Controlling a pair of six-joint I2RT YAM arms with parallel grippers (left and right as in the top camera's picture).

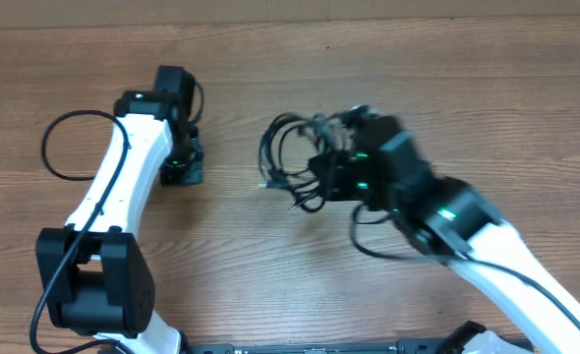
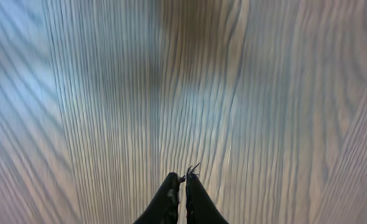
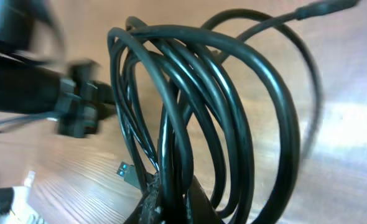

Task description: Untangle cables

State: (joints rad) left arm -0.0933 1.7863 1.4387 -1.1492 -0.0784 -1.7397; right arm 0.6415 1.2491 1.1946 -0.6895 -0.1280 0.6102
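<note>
A bundle of thin black cables (image 1: 288,157) is held coiled together above the middle of the wooden table. In the right wrist view the cables (image 3: 196,93) fill the frame as several overlapping loops, and a silver USB plug (image 3: 126,171) with a blue insert hangs at the lower left. My right gripper (image 3: 174,202) is shut on strands at the bottom of the coil; from overhead, the right gripper (image 1: 319,179) sits at the bundle's right side. My left gripper (image 1: 184,172) stands apart to the left. Its fingers (image 2: 171,190) are shut on nothing over bare wood.
The left arm's own thick black cable loops out at the far left (image 1: 59,147). The right arm's cable (image 1: 369,244) curls beside its wrist. A black rail (image 1: 319,348) runs along the table's near edge. The left arm's black gripper (image 3: 78,109) shows blurred beyond the coil.
</note>
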